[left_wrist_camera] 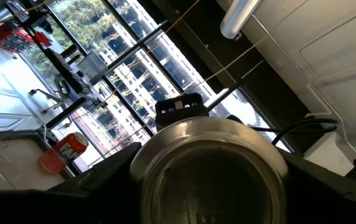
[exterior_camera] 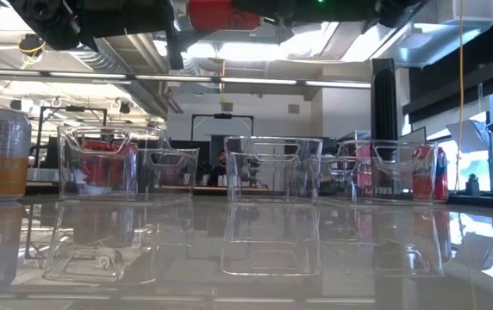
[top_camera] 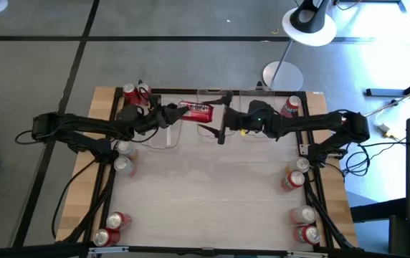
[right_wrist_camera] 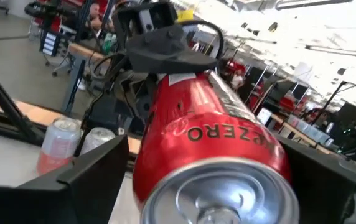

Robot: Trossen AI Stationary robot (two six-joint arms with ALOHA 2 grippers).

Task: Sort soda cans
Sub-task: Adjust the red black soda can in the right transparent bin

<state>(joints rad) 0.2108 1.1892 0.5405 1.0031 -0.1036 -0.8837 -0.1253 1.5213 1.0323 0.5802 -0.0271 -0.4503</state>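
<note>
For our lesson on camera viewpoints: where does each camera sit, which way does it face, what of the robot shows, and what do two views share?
High: above the table, looking down; both arms, left hand gripping a red can.
Low: table height, looking level at clear bins; arms overhead.
Left wrist: looks along the can's silver end; own fingers.
Right wrist: faces the same can, between its open fingers.
Shared: that can, in all four views.
</note>
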